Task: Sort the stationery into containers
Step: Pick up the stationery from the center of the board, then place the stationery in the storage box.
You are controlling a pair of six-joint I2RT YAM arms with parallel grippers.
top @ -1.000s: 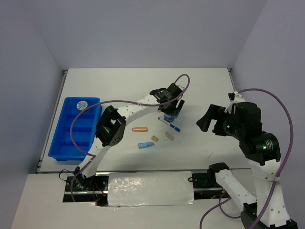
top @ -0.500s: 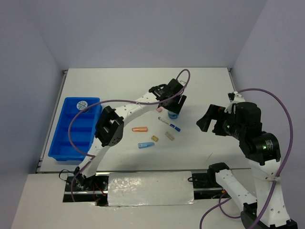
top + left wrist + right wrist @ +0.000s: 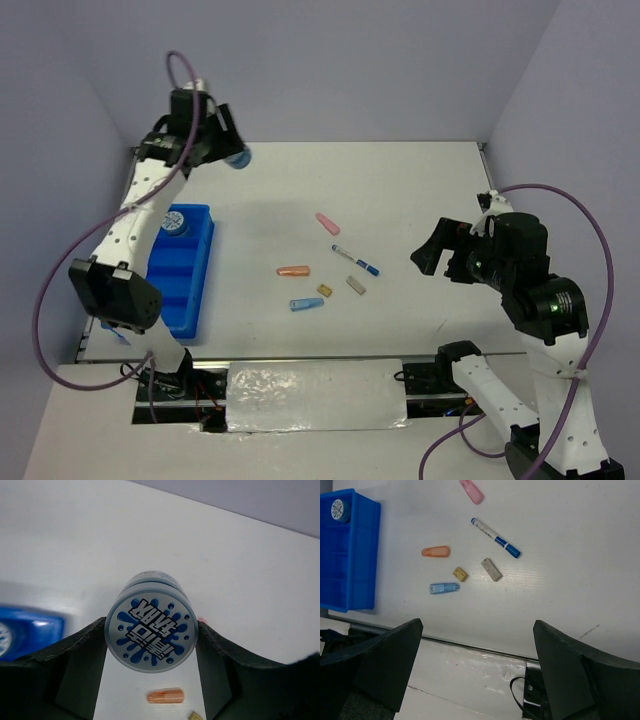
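Note:
My left gripper (image 3: 232, 157) is shut on a round blue-and-white patterned tub (image 3: 151, 622), raised high over the table's far left. It also shows in the top view (image 3: 237, 159). The blue tray (image 3: 178, 268) lies at the left, with a second tub (image 3: 173, 220) in its far compartment. On the table lie a pink stick (image 3: 327, 222), a white pen with blue cap (image 3: 355, 260), an orange stick (image 3: 294, 270), a light-blue stick (image 3: 306, 304), a tan block (image 3: 324, 290) and a grey block (image 3: 355, 285). My right gripper (image 3: 428, 251) is open and empty, raised at the right.
The tray (image 3: 347, 550) and the loose pieces show in the right wrist view, with the table's near edge and a metal strip below them. Grey walls stand behind and to both sides of the table.
My left arm has swung from the table's middle up to the far left with the tub in its gripper. The pink stick is now uncovered. The right arm has not moved.

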